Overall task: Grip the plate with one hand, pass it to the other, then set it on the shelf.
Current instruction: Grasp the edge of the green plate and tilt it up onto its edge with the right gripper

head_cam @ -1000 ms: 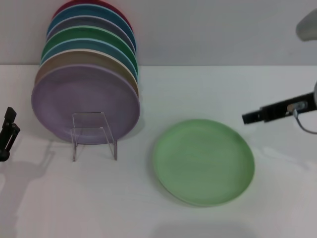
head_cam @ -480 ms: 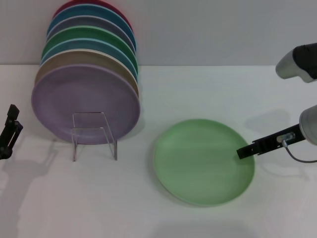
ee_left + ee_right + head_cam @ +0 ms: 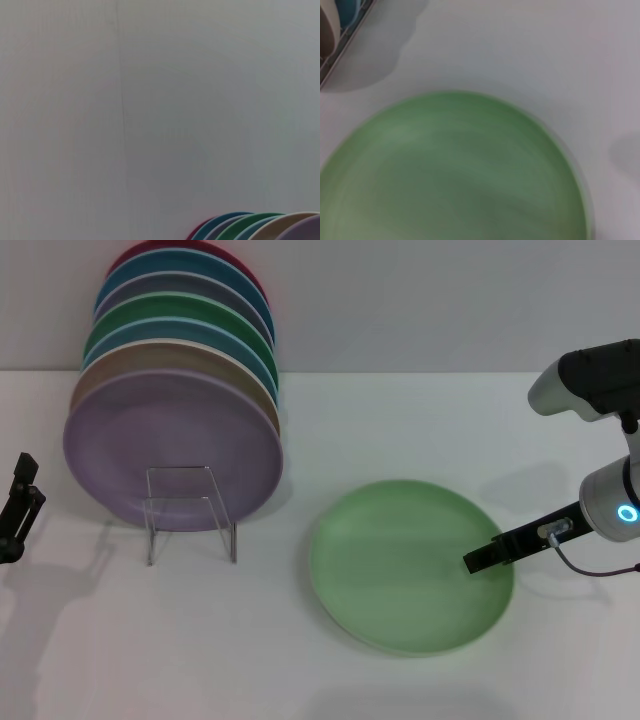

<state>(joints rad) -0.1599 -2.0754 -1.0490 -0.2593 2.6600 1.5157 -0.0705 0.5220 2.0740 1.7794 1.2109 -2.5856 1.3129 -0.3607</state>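
Observation:
The mint-green plate (image 3: 400, 565) lies flat on the white table, right of centre; it also fills the lower part of the right wrist view (image 3: 455, 170). My right gripper (image 3: 480, 560), slim and black on a white-grey arm with a blue ring (image 3: 627, 513), reaches in from the right, its tip over the plate's right rim. Whether it touches the plate does not show. My left gripper (image 3: 18, 508), bulky and black, is at the far left edge, well away from the plate. The thin metal wire shelf (image 3: 190, 512) stands in front of the plate stack, left of centre.
Several coloured plates (image 3: 175, 390) lean upright in a row at the back left, a lilac one (image 3: 160, 445) in front; their tops show in the left wrist view (image 3: 260, 227). A grey wall rises behind the table.
My right gripper has come down and to the left, from beside the plate to over its right rim. The left gripper and the plate have barely moved.

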